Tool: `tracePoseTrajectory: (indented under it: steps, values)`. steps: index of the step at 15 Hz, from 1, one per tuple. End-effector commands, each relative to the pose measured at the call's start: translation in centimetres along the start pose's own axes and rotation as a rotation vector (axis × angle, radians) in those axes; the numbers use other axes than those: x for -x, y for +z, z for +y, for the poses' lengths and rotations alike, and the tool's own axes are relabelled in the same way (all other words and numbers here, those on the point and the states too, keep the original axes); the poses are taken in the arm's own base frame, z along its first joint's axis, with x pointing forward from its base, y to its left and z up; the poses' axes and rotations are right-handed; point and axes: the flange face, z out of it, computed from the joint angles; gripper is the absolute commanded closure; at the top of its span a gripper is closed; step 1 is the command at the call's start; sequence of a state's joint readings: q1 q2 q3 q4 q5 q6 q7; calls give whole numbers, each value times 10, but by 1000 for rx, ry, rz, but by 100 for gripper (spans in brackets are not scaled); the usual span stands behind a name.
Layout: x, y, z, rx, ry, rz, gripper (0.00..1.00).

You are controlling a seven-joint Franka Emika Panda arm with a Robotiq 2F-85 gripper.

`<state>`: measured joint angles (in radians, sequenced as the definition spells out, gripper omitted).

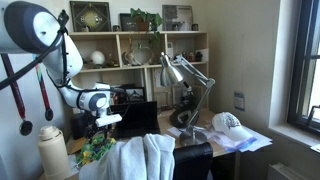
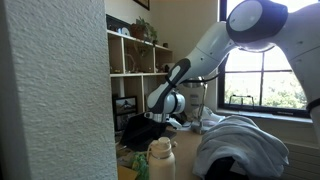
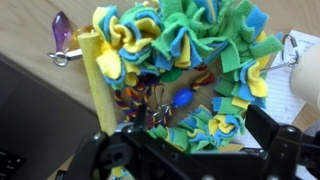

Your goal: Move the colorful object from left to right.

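The colorful object (image 3: 190, 55) is a ring of green, yellow and blue fleece strips lying on the wooden desk. It fills the wrist view and shows as a green and yellow clump in an exterior view (image 1: 96, 150). A blue bead (image 3: 183, 98) and braided cords lie in its middle. My gripper (image 3: 190, 138) is open and hangs just above the object, with its dark fingers on either side of the near rim. The gripper also shows in both exterior views (image 1: 107, 122) (image 2: 150, 117). Whether the fingers touch the fleece is unclear.
A purple crystal keychain (image 3: 62, 35) and a yellow strip (image 3: 95, 80) lie beside the object. A dark laptop (image 3: 25, 120) is at the left and papers (image 3: 300, 95) at the right. A light grey cloth (image 1: 145, 155) hangs over a chair, and a bottle (image 1: 52, 150), desk lamp (image 1: 180, 72) and white cap (image 1: 228, 123) crowd the desk.
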<state>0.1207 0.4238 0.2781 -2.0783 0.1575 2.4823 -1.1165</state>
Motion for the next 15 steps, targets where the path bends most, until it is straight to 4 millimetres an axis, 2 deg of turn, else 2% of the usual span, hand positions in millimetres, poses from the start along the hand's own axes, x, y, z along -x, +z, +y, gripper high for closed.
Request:
tracePoseTrajectory:
  steps: [1,7,15]
  values:
    - [-1,13,12,-4,-18,5,0]
    - [0,35,26,-23,-13,0,0]
    - [-9,47,47,1,-17,9,0]
